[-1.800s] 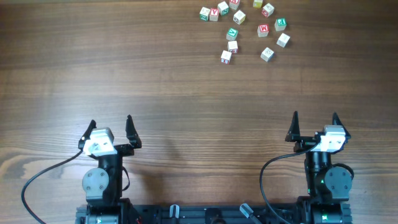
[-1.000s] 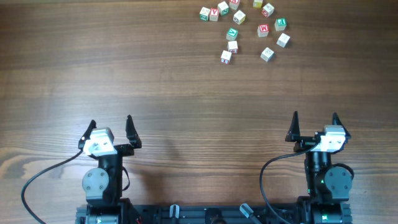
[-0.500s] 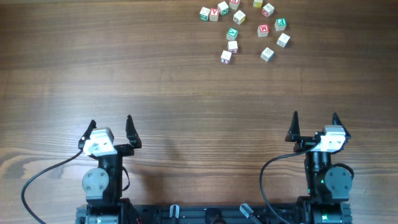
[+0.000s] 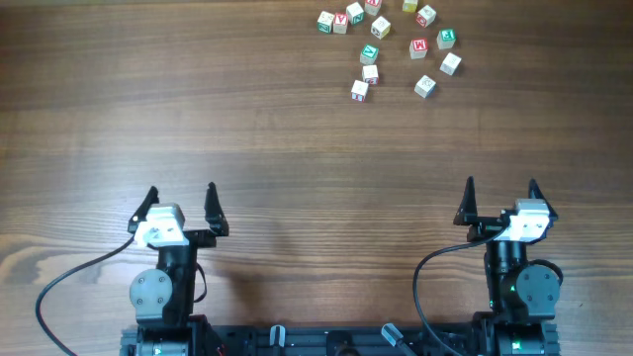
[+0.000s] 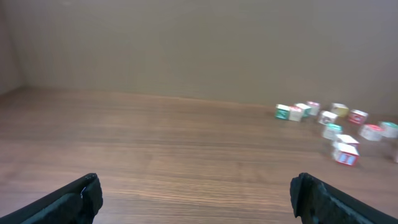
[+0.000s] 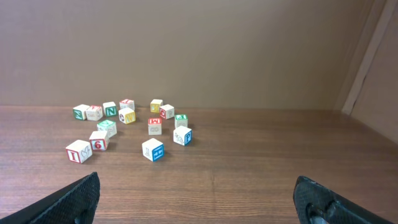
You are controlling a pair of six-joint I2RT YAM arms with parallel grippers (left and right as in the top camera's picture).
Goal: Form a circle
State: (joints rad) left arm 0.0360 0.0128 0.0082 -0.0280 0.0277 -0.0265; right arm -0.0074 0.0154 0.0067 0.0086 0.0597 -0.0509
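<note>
Nothing is in hand yet: the left fingers [image 4: 211, 201] and right fingers [image 4: 469, 201] both stand spread wide and empty near the 6 o'clock edge. The lettered blocks [image 4: 380, 27] lie in a loose scatter at about 1 o'clock, well apart from both arms. The opening step, as I judge it, calls for a long reach by the left arm (the farther one) to take an outlying block and start a ring. The counter [image 4: 297, 148] is brown wood grain, and a plain tan wall [image 6: 186, 37] closes it at 12 o'clock.
</note>
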